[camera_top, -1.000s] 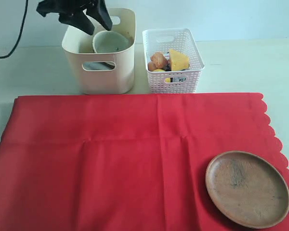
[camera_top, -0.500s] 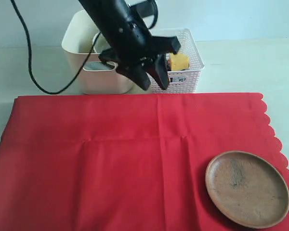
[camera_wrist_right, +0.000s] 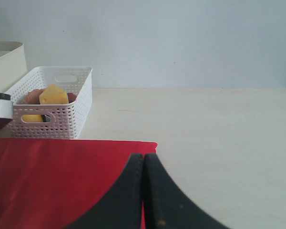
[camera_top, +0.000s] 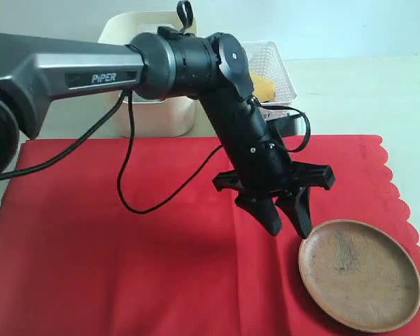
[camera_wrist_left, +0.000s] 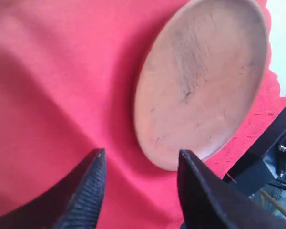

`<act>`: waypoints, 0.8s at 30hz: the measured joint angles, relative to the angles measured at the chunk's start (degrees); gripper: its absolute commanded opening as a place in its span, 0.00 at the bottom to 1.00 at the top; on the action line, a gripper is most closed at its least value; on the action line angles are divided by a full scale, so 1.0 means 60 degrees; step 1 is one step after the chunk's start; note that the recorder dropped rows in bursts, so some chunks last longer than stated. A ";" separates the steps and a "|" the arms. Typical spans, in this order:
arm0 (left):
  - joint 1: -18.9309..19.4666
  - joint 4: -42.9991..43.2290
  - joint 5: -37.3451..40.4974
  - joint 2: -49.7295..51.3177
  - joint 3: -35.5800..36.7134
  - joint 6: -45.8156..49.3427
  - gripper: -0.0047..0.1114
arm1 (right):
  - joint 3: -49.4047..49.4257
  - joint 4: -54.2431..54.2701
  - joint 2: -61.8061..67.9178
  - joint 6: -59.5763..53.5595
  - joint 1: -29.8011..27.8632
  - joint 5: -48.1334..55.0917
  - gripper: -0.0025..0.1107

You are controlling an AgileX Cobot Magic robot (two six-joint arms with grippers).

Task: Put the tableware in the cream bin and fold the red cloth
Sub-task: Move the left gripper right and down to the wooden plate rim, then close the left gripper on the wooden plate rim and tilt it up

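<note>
The round brown plate (camera_top: 360,276) lies on the red cloth (camera_top: 126,245) near its front right scalloped corner. My left gripper (camera_top: 290,229) hangs open just above the cloth at the plate's far-left rim, touching nothing. The left wrist view shows the plate (camera_wrist_left: 200,81) just beyond the spread fingertips of that gripper (camera_wrist_left: 141,152), with red cloth (camera_wrist_left: 47,95) between them. The cream bin (camera_top: 157,119) stands behind the cloth, mostly hidden by the left arm, so its contents do not show. My right gripper (camera_wrist_right: 144,156) is shut and empty over the cloth's corner (camera_wrist_right: 47,176); the exterior view does not show it.
The white lattice basket (camera_top: 276,70) with the yellow cheese (camera_top: 262,87) and other food stands right of the bin. The right wrist view shows this basket (camera_wrist_right: 62,107) and a sliver of the cream bin (camera_wrist_right: 7,62). Bare pale table (camera_wrist_right: 205,124) lies past the cloth's edge.
The left arm has swung from above the cream bin, across the cloth, down to the plate's left rim. The plate and the cloth have not moved.
</note>
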 measured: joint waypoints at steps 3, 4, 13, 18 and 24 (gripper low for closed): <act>-0.0192 -0.0215 0.0000 0.0218 0.0000 0.0140 0.44 | 0.0000 0.0000 0.0000 0.0000 0.0000 0.0000 0.02; -0.0208 -0.0231 0.0000 0.0289 0.0000 0.0140 0.44 | 0.0000 0.0000 0.0000 0.0000 0.0000 0.0000 0.02; -0.0308 -0.0545 -0.0356 0.0694 0.0000 0.0270 0.44 | 0.0000 0.0000 0.0000 0.0000 0.0000 0.0000 0.02; -0.0483 -0.0649 -0.0806 0.0694 0.0000 0.0384 0.44 | 0.0000 0.0000 0.0000 0.0000 0.0000 0.0000 0.02; -0.0542 -0.0628 -0.1109 0.0694 0.0000 0.0498 0.44 | 0.0000 0.0000 0.0000 0.0000 0.0000 0.0000 0.02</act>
